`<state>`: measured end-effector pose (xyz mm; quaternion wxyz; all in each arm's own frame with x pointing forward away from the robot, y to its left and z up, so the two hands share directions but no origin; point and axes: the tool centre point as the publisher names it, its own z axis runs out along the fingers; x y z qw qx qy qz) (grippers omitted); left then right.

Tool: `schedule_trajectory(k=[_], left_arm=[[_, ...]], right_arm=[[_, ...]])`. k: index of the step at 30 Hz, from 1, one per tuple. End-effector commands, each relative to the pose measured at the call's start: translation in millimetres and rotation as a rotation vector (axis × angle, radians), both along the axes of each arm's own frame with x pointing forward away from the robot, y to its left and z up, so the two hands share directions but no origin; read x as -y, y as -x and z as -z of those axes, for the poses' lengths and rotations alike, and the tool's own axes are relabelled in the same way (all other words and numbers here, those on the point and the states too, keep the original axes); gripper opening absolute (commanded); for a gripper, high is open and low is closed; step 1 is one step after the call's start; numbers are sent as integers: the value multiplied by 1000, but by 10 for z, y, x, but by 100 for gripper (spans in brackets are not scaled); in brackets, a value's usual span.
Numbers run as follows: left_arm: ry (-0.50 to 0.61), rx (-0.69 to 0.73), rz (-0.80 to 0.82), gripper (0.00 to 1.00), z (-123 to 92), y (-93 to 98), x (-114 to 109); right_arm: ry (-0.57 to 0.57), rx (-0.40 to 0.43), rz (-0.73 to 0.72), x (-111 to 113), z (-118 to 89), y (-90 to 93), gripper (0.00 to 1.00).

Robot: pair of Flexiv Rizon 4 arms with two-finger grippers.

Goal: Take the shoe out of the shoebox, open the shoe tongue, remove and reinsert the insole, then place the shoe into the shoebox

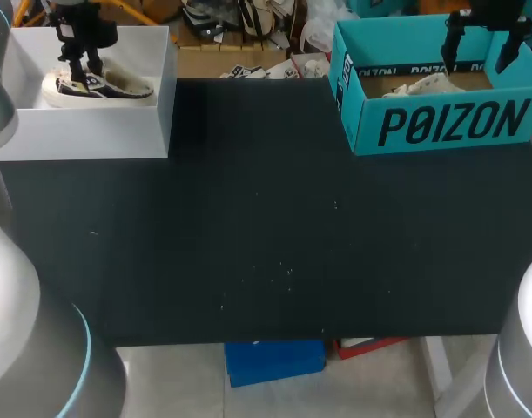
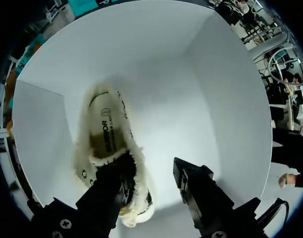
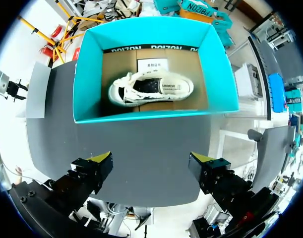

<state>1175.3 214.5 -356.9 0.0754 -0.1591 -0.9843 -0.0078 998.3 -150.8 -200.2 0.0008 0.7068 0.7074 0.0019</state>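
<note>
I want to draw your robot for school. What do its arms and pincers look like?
The left arm and right arm are fat, rounded silver-grey tubes; the left one shows a thin light-blue ring. The right pincer has two black blocky fingers with bright yellow tips. The left pincer is black too, with small screws showing.

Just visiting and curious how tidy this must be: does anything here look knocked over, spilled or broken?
Nothing stands out. One shoe lies inside the teal shoebox, and a fleece-lined shoe lies in the white box. Neither box looks tipped or torn, and nothing is spilled on the table.
</note>
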Motion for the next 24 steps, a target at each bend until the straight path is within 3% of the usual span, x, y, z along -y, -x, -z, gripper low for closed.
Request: schedule_trajectory(k=[1,12,15,16,17,24], left_arm=[[-3,49,-3,47,233,78,17],[-38,56,-26,40,515,61,-4],[-48,63,-31,25,543,43,-3],[-48,69,-29,16,548,38,-2],[-48,73,-34,0,550,31,-1],[-33,98,-30,0,410,19,-26]], right_arm=[[0,-1,1,-3,-1,-5,100],[0,-1,1,-3,-1,-5,100],[0,-1,1,-3,-1,-5,100],[0,-1,1,-3,-1,-5,100],[0,-1,1,-3,-1,-5,100],[0,-1,1,-3,-1,-5,100]])
